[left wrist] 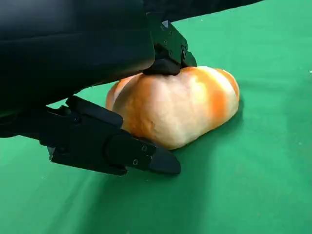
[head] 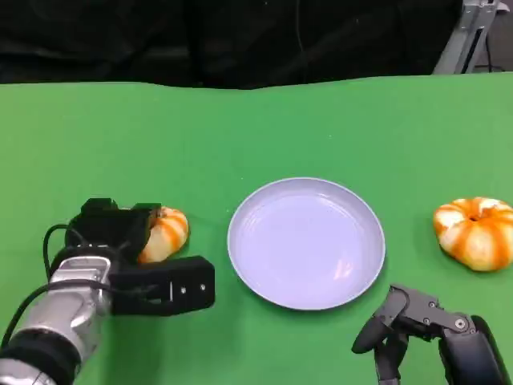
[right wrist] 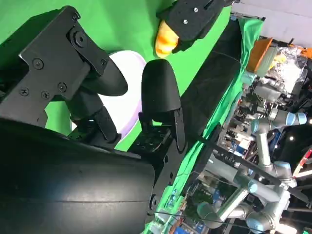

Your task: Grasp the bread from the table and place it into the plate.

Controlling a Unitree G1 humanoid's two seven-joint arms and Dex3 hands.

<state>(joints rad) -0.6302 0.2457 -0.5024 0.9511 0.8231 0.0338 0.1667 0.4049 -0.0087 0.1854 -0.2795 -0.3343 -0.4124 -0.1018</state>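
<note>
Green cloth carries, left to right, the left hand (head: pixel 128 257) open around one soft, light bread roll (head: pixel 164 234), seemingly still resting on the table and best held gently by its flanks, one empty lavender plate (head: pixel 306 242), the right hand (head: pixel 409 325) empty, fingers apart, and a second roll (head: pixel 474 233).

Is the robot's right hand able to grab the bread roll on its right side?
Probably yes: the right hand sits near the roll, with bare green table between them.
</note>
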